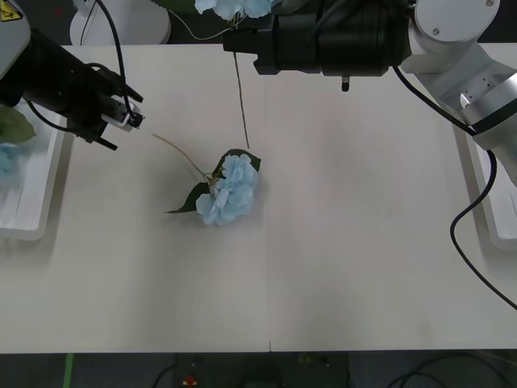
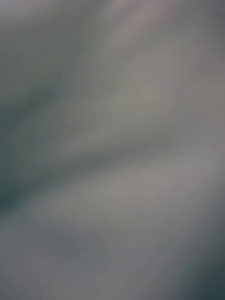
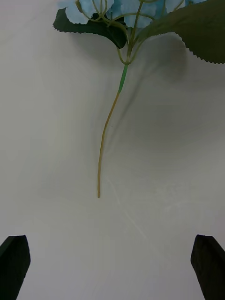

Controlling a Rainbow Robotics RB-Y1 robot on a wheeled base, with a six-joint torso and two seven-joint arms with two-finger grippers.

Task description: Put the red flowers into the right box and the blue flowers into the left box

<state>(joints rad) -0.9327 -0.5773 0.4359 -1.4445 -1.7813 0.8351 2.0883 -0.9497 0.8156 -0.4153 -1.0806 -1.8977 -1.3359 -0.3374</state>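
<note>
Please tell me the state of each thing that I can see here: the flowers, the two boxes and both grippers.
blue flower on the table: lying flat, stem toward the left gripper, untouched.
blue flower at the far edge: held up by the right gripper, stem hanging down.
left box: holds a blue flower.
right box: mostly hidden, contents unclear.
left gripper: open, empty, facing the stem tip.
right gripper: shut on a flower stem.

The front view looks down from above the arms onto the table (image 1: 339,267). The left wrist view sits low and close, facing a blue flower (image 1: 228,191) (image 3: 123,18) — shared with the front. The right wrist view is unreadable.
</note>
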